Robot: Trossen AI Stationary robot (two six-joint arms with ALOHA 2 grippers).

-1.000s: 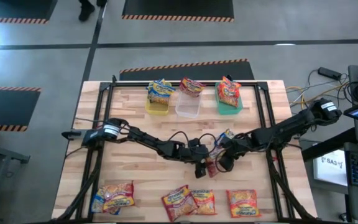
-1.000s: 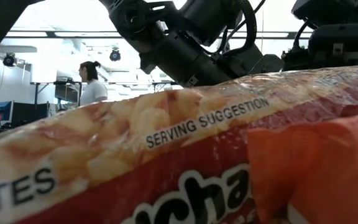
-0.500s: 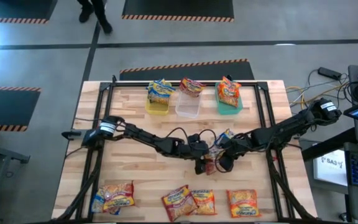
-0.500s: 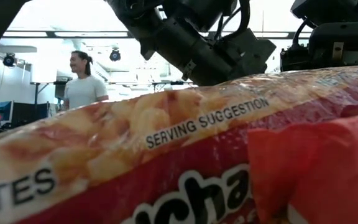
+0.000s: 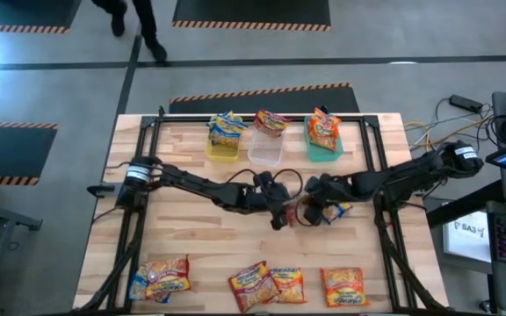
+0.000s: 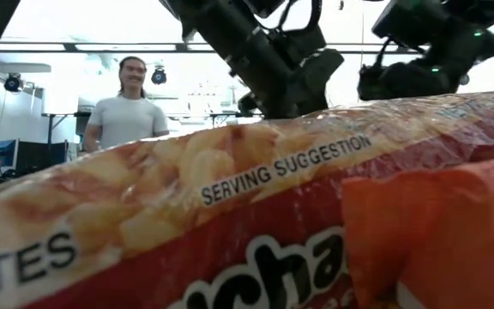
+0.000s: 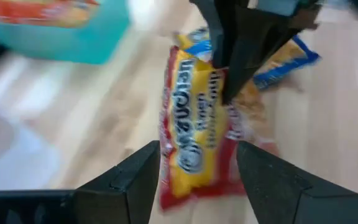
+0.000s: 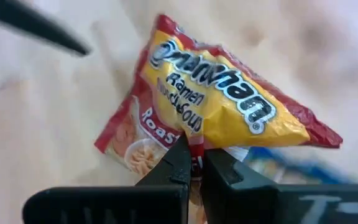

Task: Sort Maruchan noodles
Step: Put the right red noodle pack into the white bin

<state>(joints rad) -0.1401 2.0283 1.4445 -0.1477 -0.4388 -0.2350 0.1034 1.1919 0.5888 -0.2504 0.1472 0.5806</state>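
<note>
A red-and-yellow Maruchan packet [image 5: 293,213] [image 7: 191,130] [image 8: 216,106] is at mid-table between my two grippers. My right gripper [image 5: 308,213] [image 8: 194,165] comes in from the table's right and is shut on it. My left gripper [image 5: 279,215] [image 7: 197,180] comes from the left and is open, one finger on either side of the packet's lower end; whether they touch it I cannot tell. A blue-and-yellow packet [image 5: 341,209] [image 7: 291,59] lies flat on the table under the right arm. My right gripper pinches the red-and-yellow packet by one edge [image 8: 194,142] between its two fingers. In the left wrist view its fingers [image 7: 232,56] come down on the packet from above. The packet bulges into a tent shape and hangs tilted below them; whether its lower end touches the table, I cannot tell.
Yellow bin [image 5: 223,149], clear bin [image 5: 265,151] and green bin [image 5: 323,149] stand at the far edge, each with packets in it. More packets lie along the near edge [image 5: 159,276] [image 5: 266,285] [image 5: 345,285]. One packet [image 6: 230,215] fills the low view; a person [image 6: 127,112] stands beyond the table.
Both grippers have moved together toward the far edge and up, the red-and-yellow packet going with the right gripper. The left gripper has stayed close beside it on the left.
</note>
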